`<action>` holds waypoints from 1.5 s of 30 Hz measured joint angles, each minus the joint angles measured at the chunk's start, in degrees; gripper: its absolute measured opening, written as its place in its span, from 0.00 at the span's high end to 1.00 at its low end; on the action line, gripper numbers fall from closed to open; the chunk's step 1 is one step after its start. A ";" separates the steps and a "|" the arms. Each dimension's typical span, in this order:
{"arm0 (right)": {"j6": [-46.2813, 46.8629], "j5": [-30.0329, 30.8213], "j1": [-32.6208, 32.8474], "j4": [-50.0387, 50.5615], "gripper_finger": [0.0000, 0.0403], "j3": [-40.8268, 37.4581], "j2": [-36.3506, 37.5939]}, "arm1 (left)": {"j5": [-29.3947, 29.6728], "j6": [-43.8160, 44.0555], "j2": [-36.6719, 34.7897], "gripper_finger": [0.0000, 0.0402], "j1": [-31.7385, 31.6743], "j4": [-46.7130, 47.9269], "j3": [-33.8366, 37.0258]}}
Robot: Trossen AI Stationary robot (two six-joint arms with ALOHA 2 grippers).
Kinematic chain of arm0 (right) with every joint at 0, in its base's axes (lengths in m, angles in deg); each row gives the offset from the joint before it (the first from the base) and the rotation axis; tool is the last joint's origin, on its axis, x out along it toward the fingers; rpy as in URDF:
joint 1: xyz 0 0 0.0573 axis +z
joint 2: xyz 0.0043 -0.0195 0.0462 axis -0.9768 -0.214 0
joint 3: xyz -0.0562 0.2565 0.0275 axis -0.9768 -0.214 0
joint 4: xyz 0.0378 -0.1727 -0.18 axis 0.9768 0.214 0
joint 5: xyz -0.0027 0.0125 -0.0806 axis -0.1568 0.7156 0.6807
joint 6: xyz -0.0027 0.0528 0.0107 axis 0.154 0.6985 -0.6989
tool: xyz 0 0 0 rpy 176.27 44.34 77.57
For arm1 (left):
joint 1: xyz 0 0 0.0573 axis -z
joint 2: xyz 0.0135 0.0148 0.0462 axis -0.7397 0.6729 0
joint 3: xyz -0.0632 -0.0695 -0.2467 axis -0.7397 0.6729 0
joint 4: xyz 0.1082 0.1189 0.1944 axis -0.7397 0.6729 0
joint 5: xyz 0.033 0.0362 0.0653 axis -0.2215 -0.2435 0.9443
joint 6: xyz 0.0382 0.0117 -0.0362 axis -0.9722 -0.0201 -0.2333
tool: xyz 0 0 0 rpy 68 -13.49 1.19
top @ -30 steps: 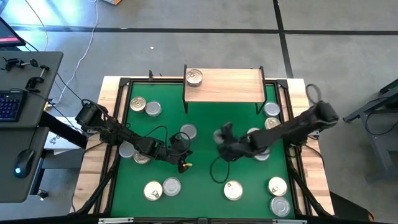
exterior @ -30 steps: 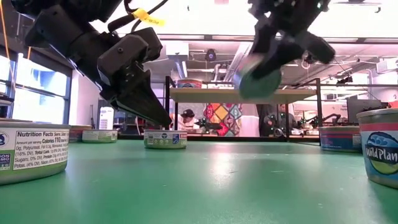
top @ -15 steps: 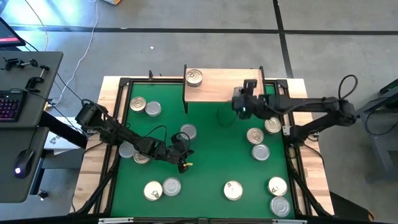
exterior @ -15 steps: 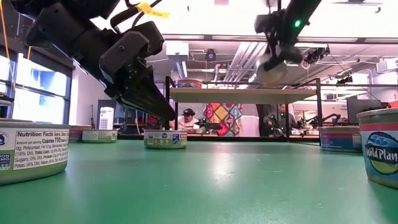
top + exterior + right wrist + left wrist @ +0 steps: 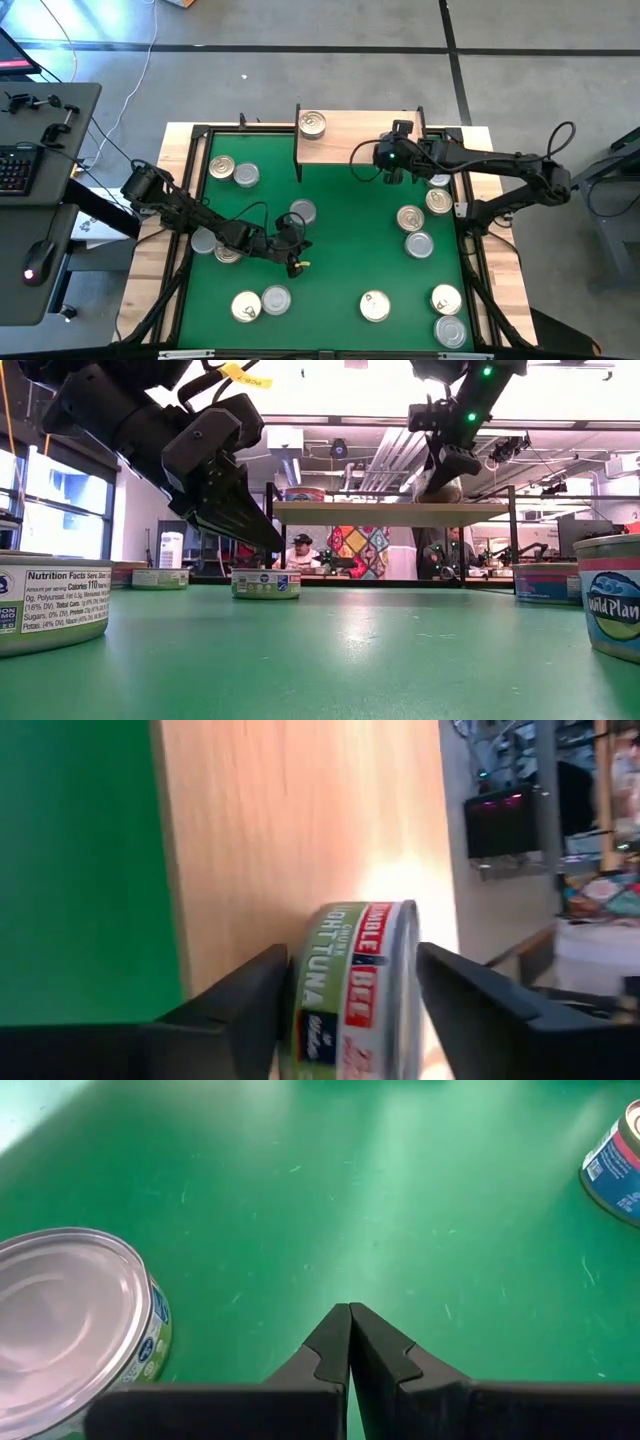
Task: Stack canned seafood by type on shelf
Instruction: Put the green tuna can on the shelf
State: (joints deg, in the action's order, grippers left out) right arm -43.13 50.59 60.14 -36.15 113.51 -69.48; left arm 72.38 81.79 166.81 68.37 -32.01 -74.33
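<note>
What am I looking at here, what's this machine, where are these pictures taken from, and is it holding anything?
Two dark robot arms work at a table covered by a green mat. One picture looks straight down, one sits at table height, and two ride on the wrists. Tuna cans lie scattered on the mat. The right pincer, over the small wooden shelf, has its fingers spread on either side of a green-labelled can resting there. One gold-lidded can already sits on the shelf. The left pincer hangs shut and empty above the mat.
</note>
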 joint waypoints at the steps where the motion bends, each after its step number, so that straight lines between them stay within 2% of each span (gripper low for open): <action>1: 0.63 -0.94 -0.20 0.09 0.41 -0.01 0.00 | 0.00 0.22 0.00 1.00 0.00 0.00 0.00; 5: 0.62 -3.72 -0.56 0.84 0.37 -0.01 0.00 | 0.00 0.23 0.00 1.00 0.00 0.02 0.00; 12: 0.66 -2.06 -2.95 1.40 0.37 -0.01 0.52 | -0.02 0.25 0.00 1.00 0.00 0.04 0.00; 23: 6.09 7.14 -7.39 6.53 0.37 0.01 1.54 | -0.04 0.37 0.00 1.00 0.02 -0.07 0.00; 27: 7.99 6.01 -7.45 6.08 0.38 0.06 2.60 | -0.04 0.35 0.00 1.00 0.02 -0.37 0.00; 30: 8.29 2.40 -7.44 5.79 0.44 0.06 4.26 | -0.07 0.40 0.00 1.00 0.02 -0.37 0.00; 33: 10.56 -5.62 -8.81 4.40 0.55 0.08 6.11 | -0.06 0.40 0.00 1.00 0.02 -0.38 0.00; 36: 13.16 -14.19 -12.32 1.16 0.72 0.12 6.73 | -0.04 0.35 0.00 1.00 0.00 -0.39 0.00; 40: 17.99 -19.04 -18.31 -3.21 0.95 0.14 5.35 | 0.02 0.29 0.00 1.00 0.00 -0.39 0.00; 41: 18.56 -20.19 -19.77 -3.53 0.97 0.14 4.57 | 0.02 0.29 0.00 1.00 0.00 -0.38 0.00; 45: 20.99 -23.77 -24.28 -3.86 0.95 0.14 1.47 | 0.04 0.22 0.00 1.00 0.00 -0.37 0.00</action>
State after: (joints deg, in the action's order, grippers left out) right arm -22.15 26.82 35.86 -40.01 113.66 -68.02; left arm 72.43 82.01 166.81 68.37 -32.38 -74.33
